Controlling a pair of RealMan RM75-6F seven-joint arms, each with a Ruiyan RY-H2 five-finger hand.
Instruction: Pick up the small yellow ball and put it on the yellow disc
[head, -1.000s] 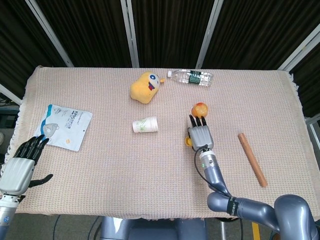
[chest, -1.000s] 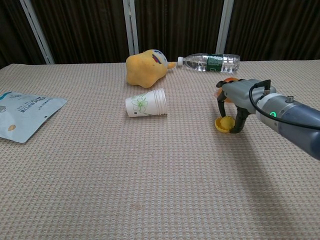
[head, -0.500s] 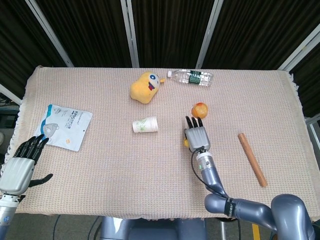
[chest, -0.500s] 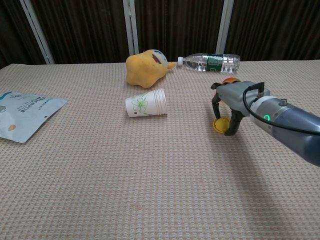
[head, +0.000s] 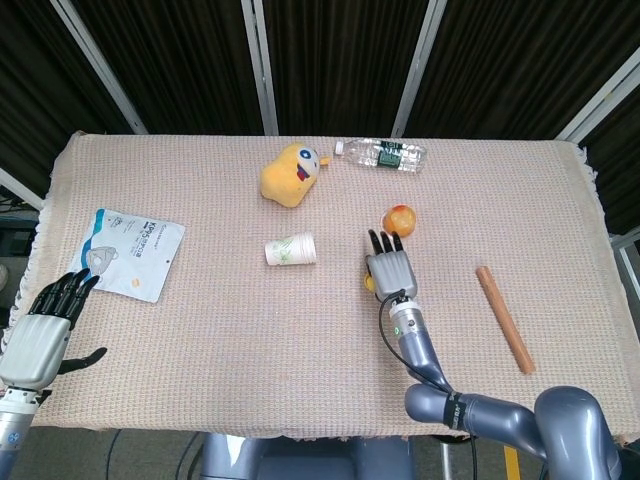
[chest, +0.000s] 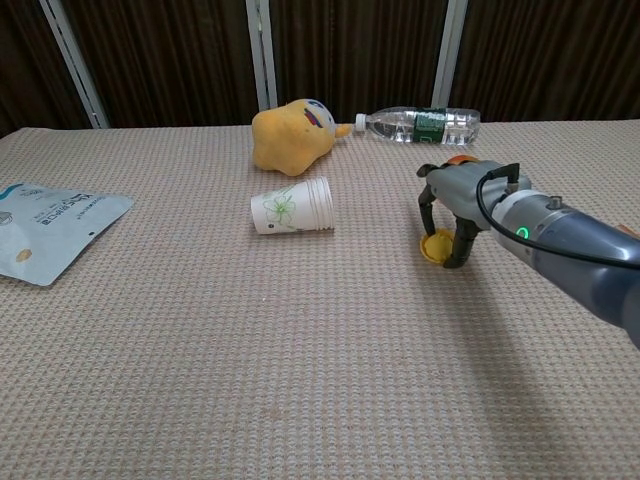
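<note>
Right hand (chest: 452, 205) arched fingers-down over the yellow disc (chest: 434, 246) on the surface (chest: 300, 350), presumably to set the ball; grip contents not discernible; left hand (head: 40, 335) idle, fingers spread.

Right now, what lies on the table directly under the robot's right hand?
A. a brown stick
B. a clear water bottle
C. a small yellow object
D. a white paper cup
C: in the chest view the right hand arches over a small yellow object on the table, while the paper cup, the brown stick and the water bottle all lie apart from it.
</note>
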